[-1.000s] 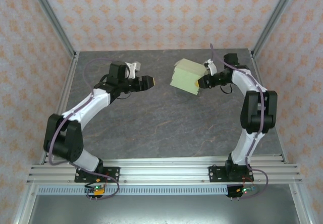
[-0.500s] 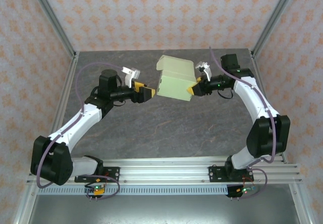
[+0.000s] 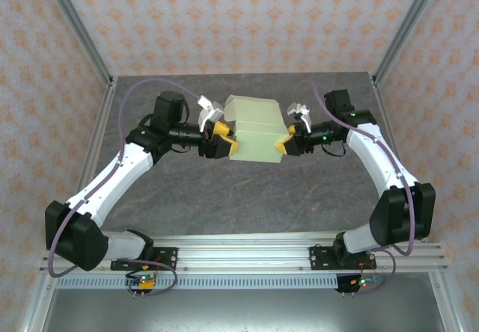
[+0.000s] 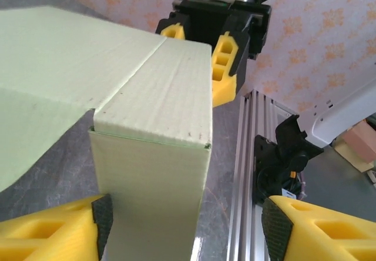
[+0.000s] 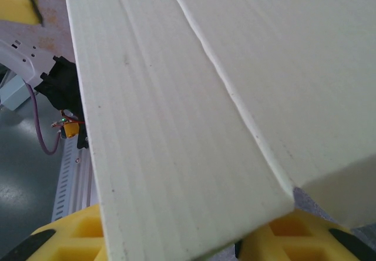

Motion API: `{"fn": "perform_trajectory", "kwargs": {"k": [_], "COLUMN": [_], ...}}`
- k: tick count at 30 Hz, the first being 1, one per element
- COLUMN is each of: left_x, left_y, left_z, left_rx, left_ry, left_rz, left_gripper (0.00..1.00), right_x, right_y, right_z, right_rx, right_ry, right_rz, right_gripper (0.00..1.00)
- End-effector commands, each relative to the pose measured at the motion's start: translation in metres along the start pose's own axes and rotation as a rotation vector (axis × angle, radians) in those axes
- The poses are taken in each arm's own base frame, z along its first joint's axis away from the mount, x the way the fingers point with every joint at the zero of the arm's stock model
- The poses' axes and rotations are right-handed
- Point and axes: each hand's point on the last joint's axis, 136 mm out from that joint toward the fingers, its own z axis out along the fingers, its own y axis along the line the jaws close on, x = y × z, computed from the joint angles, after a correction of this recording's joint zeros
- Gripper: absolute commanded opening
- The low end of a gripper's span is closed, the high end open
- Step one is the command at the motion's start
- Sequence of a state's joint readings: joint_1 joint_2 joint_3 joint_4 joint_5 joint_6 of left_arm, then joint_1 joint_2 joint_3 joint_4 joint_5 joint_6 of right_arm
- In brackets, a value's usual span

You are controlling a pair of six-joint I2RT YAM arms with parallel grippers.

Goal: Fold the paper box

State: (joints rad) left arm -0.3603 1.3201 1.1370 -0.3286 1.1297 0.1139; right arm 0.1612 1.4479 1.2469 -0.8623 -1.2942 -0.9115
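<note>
The paper box [image 3: 254, 131], pale green card partly folded with a flap stretching out flat at the back, hangs above the middle of the table between both arms. My right gripper [image 3: 285, 142] is shut on its right end; in the right wrist view the card [image 5: 194, 108] covers the yellow fingers [image 5: 282, 243] beneath it. My left gripper [image 3: 224, 139] straddles the box's left end and is open. In the left wrist view one pad [image 4: 103, 221] touches the box's side wall [image 4: 153, 202], while the other pad [image 4: 276, 227] stands well apart from it.
The grey stone-look table [image 3: 247, 197] lies below the box. An aluminium rail [image 3: 247, 251] with both arm bases runs along the near edge. Metal frame posts [image 3: 78, 29] and patterned walls close in the back and sides.
The right gripper carried the box leftward to the centre and levelled it. The left gripper swung right to the box's left end, and its jaws have narrowed around it.
</note>
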Motion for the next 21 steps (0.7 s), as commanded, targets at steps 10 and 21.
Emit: {"fn": "perform_trajectory", "kwargs": {"k": [10, 21], "left_x": [0.013, 0.009], "left_y": [0.005, 0.022], "left_z": [0.009, 0.007], "left_rx": [-0.056, -0.158], "left_ry": [0.058, 0.031], "left_rz": [0.007, 0.003], "left_gripper": [0.73, 0.74], "right_x": [-0.007, -0.007], "right_y": [0.012, 0.013], "right_z": [-0.001, -0.001], "right_rx": [-0.018, -0.018], "right_ry": [-0.024, -0.025], "right_rz": [-0.077, -0.085], "right_gripper": [0.40, 0.39]}}
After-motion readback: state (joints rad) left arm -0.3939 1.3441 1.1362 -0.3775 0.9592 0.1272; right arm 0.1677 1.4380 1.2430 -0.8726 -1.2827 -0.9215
